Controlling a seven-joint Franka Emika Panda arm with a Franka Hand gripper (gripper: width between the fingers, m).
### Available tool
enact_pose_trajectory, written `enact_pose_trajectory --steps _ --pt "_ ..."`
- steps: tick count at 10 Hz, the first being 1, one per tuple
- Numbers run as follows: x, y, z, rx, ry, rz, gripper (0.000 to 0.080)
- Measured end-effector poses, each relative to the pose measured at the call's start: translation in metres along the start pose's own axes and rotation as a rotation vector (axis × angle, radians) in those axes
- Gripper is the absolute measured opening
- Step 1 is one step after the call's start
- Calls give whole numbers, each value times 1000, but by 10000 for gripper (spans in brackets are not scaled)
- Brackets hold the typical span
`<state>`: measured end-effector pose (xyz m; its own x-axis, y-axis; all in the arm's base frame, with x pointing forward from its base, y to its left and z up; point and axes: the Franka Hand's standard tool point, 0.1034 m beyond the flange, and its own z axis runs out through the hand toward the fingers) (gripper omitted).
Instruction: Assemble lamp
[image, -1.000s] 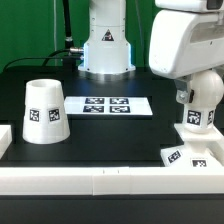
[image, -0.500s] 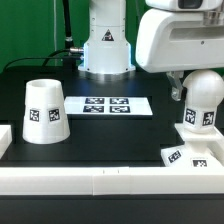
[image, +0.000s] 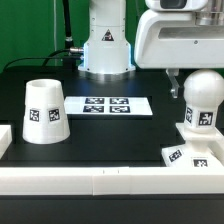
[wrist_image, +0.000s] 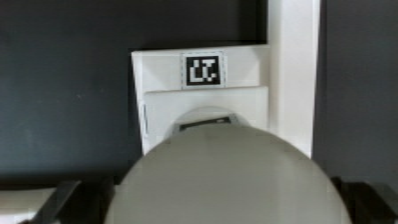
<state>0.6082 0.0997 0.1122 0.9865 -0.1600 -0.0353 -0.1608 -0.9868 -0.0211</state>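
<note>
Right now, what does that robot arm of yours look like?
The arm is glossy white, with smooth, rounded, bulky shells. Its pedestal at the back carries a small dark mark. Black cables run beside it. The fingers are slim and dark.

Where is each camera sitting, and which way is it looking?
Exterior view: off the arm at a table edge, facing the robot, looking slightly down across shade, marker board and bulb on base; the arm shows.
Wrist view: on the wrist, looking down over the bulb onto the base; dark fingers show either side.
Shared: bulb and base.
</note>
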Motion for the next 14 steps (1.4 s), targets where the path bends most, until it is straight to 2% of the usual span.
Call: enact_pose_trajectory --steps 2,8,9,11,12,14 --pt "0 -1 0 10 -3 103 577" --pt "-1 -4 1 79 -32 762 577" --pt "-1 -5 1 81 -36 811 577" --pt "-1 -6 1 85 -36 766 578" --pt "-1 -7 0 85 -33 748 671" --pt "-2 -10 0 86 -28 629 698"
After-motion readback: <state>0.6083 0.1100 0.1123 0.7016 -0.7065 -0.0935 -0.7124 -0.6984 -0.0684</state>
